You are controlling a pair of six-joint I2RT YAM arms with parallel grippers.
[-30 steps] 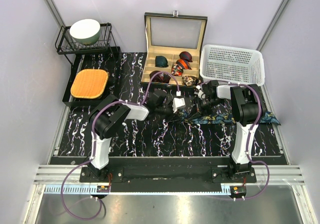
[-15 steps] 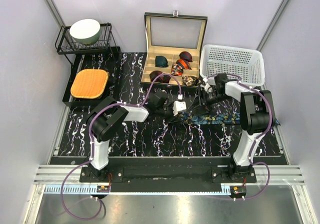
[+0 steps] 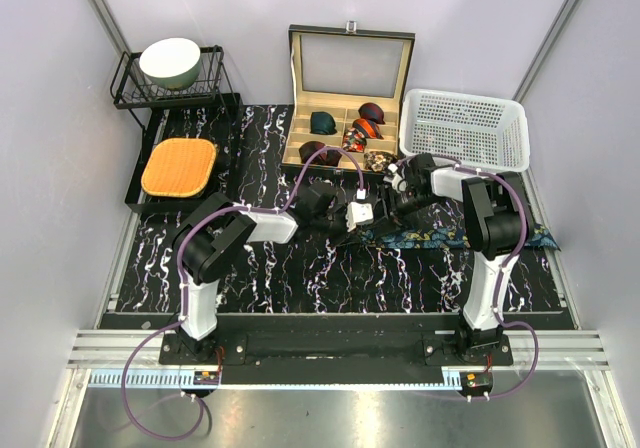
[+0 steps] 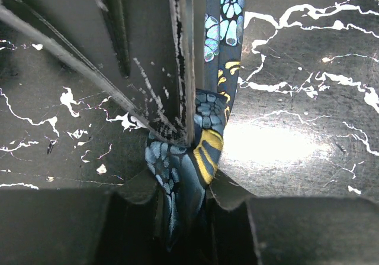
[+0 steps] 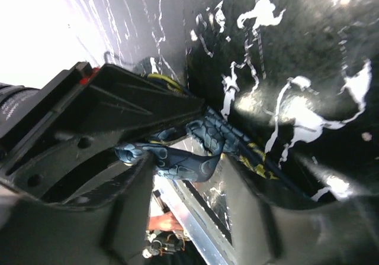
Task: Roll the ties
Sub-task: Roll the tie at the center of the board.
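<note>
The fingers [image 4: 133, 217] of the left gripper [image 4: 186, 209] are pressed close on the folded end of the dark blue tie [image 4: 189, 158], which has a teal and yellow pattern. The cloth is bunched between them, and a narrow strip of it runs away over the table. The fingers [image 5: 269, 217] of the right gripper [image 5: 189, 185] stand apart. A curled bit of the same tie lies in the gap between them and does not look squeezed, just beside the black body of the left gripper. In the top view the two grippers meet near the middle of the black marbled mat [image 3: 300, 268], the left one coming from the left and the right one from the right, almost touching. The rest of the tie lies flat on the mat as a long strip, going under the right arm toward the right edge. Behind the grippers an open wooden box [image 3: 350, 65] holds coiled ties [image 3: 322, 122] in its compartments: green, maroon and red-orange. A white basket [image 3: 465, 128] stands just to the right of the box. At the far left a bowl [image 3: 170, 61] sits on a wire rack [image 3: 215, 88], and an orange cushion [image 3: 180, 166] lies in front of it.
</note>
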